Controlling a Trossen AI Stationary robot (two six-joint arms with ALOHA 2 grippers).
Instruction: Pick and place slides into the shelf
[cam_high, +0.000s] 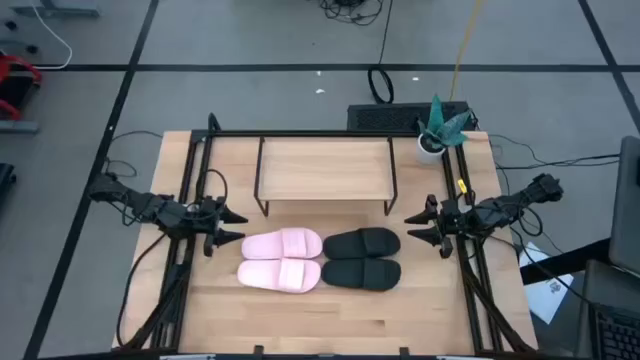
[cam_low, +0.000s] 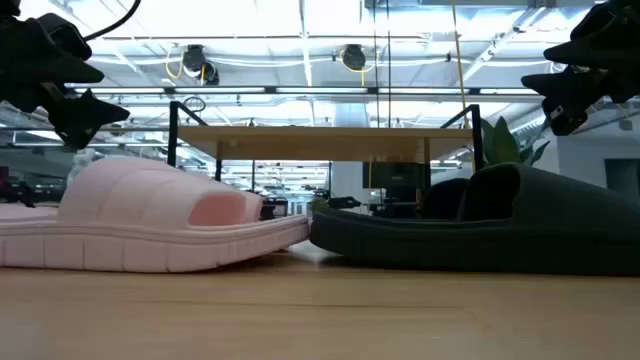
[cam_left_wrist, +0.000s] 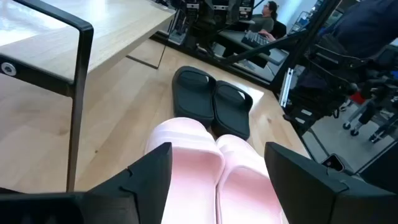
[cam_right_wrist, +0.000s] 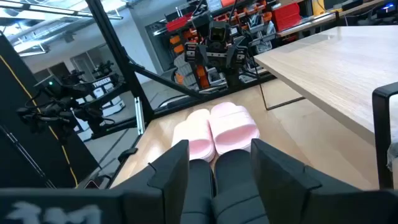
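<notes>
Two pale pink foam slides (cam_high: 282, 259) and two matte black slides (cam_high: 362, 258) lie paired just before the low wooden-topped shelf (cam_high: 325, 168), none shelved yet. Flanking them, the left gripper (cam_high: 228, 226) and right gripper (cam_high: 418, 227) hover with jaws parted, empty, ready to approach.

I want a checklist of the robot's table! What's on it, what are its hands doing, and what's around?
Surface: wooden table, bare at the front.
Job's things: two pink slides beside two black slides, in front of the shelf; shelf holds nothing.
Clutter: potted plant at a back corner.
Grippers: left hand open by the pink pair; right hand open by the black pair; both hold nothing.
Cables: along both arms, on the floor.
Surroundings: person seated far off.
</notes>
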